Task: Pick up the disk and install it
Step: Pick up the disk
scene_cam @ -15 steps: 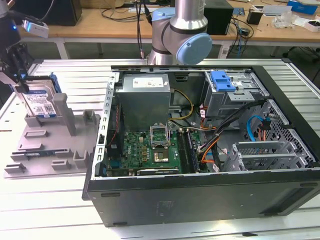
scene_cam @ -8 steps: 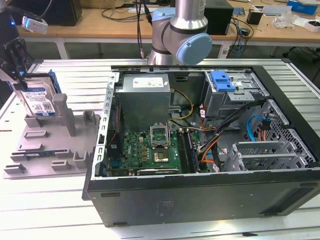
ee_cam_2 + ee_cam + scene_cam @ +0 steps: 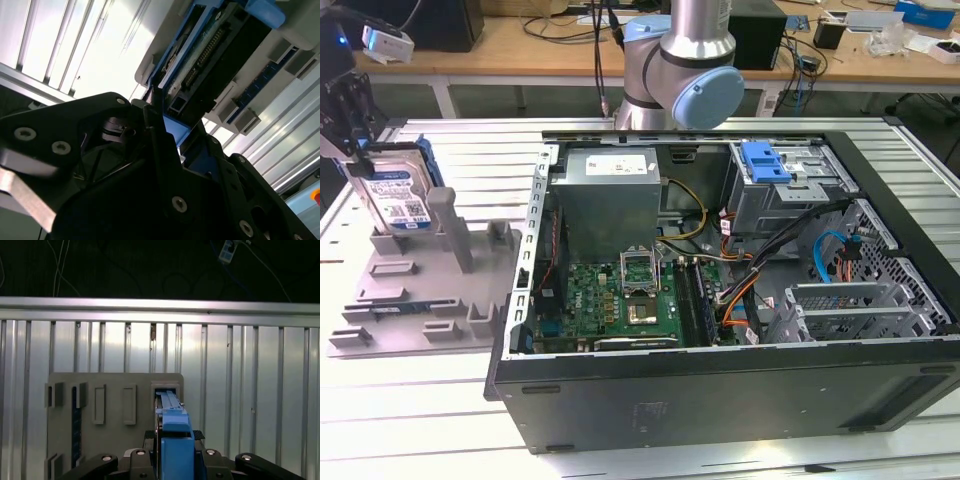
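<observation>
The gripper (image 3: 358, 158) hangs over the grey holder (image 3: 415, 310) at the exterior view's left. Its fingers are closed on the upper edge of the disk (image 3: 398, 198), apparently gripping it. The disk stands on edge in the holder, well apart from the computer case (image 3: 720, 395).

Exterior view: raised, off bench (image 3: 410, 420), looks obliquely down. Open computer case (image 3: 720, 390) nearest camera, grey fixture (image 3: 410, 300) at exterior view's left, arm (image 3: 685, 60) by far bench edge.
First wrist view: straight down along pincer (image 3: 175, 436) clamped on disk (image 3: 172, 412). Fixture and bench slats below, moderately near.
Second wrist view: very close, steeply oblique past pincer body toward disk's connector end.
All three share fixture, disk, bench slats.
</observation>
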Action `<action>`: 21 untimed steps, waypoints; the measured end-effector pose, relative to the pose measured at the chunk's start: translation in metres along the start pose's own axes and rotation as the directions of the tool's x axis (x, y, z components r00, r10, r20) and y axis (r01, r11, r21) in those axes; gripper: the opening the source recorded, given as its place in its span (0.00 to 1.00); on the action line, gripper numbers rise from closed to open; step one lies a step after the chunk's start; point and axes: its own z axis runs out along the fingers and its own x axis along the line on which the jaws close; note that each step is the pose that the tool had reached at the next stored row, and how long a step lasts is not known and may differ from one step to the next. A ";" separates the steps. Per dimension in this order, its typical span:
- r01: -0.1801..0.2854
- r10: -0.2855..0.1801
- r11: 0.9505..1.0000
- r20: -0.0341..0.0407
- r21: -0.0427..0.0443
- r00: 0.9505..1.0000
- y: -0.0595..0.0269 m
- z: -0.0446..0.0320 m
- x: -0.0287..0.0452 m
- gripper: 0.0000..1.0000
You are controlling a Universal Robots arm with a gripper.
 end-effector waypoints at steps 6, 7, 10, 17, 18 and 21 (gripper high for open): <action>0.000 0.000 1.000 0.001 0.011 1.000 0.0001 -0.0025 0.0001 0.37; 0.000 0.000 1.000 0.001 0.013 1.000 0.0001 -0.0029 0.0001 0.37; -0.001 0.000 1.000 0.002 0.017 1.000 0.0001 -0.0037 0.0001 0.37; -0.001 0.001 1.000 0.003 0.022 1.000 0.0002 -0.0059 0.0002 0.37; -0.001 0.001 1.000 0.004 0.022 1.000 0.0004 -0.0110 0.0003 0.37; -0.001 0.001 1.000 0.007 0.022 1.000 0.0006 -0.0222 0.0007 0.37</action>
